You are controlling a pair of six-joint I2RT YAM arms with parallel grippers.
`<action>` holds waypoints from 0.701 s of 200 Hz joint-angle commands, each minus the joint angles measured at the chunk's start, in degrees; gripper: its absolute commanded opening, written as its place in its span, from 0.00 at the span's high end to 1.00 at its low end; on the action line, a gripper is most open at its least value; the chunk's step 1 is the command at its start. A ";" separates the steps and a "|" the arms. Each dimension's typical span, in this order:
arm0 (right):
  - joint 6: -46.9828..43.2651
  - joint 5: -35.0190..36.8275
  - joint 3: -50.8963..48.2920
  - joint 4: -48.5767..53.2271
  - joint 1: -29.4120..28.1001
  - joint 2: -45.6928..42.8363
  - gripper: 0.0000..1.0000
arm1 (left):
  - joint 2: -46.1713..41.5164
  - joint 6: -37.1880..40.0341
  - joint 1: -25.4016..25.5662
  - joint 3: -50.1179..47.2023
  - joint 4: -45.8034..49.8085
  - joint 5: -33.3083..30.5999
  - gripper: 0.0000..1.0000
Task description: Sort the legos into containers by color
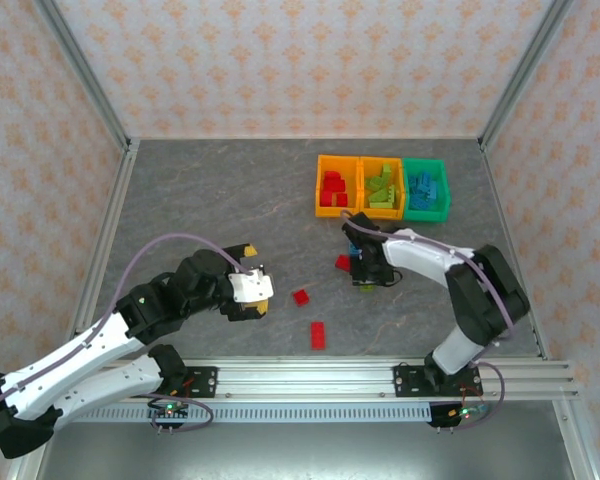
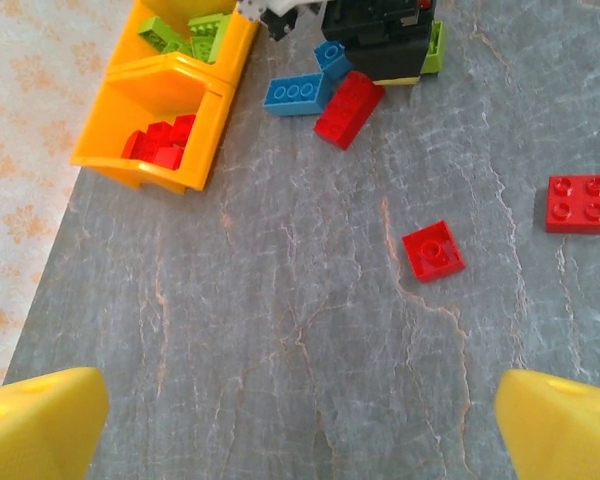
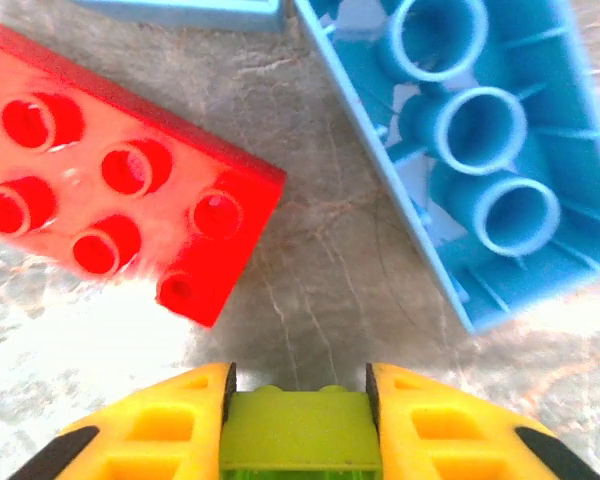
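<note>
My right gripper (image 3: 296, 400) is shut on a lime green lego (image 3: 296, 435), which fills the gap between the yellow fingers (image 3: 150, 435). Just ahead of it on the table lie a red lego (image 3: 110, 190) and an upside-down blue lego (image 3: 480, 150). From above, the right gripper (image 1: 365, 270) sits low over this cluster, below the containers. My left gripper (image 2: 300, 430) is open over bare table, its yellow fingertips (image 2: 40, 420) far apart. From above, the left gripper (image 1: 255, 290) is left of a small red lego (image 1: 301, 296).
Three bins stand in a row: an orange one (image 1: 320, 185) with red bricks, an orange one (image 1: 382, 160) with green bricks, a green one (image 1: 446, 190) with blue bricks. Loose red legos lie at mid-table (image 1: 318, 335) (image 2: 433, 250) (image 2: 583, 203). Metal rails run along the near edge.
</note>
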State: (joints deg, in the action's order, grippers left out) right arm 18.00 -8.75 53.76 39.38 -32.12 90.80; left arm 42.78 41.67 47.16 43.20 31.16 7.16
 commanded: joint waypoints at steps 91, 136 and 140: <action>2.35 5.60 26.47 -10.98 19.71 9.40 0.79 | -0.24 -2.84 -7.38 -3.00 -7.51 10.14 0.00; 1.97 3.04 48.79 -2.26 21.31 26.67 0.56 | -1.87 -2.93 -7.43 -3.72 -7.10 8.91 0.00; 2.00 2.78 49.89 -1.76 21.31 27.04 0.52 | -1.91 -2.97 -7.47 -3.81 -7.22 8.80 0.00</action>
State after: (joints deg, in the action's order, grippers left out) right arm 21.10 -4.75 95.90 30.89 -10.85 115.87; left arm 42.33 39.92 40.07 40.05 25.06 15.90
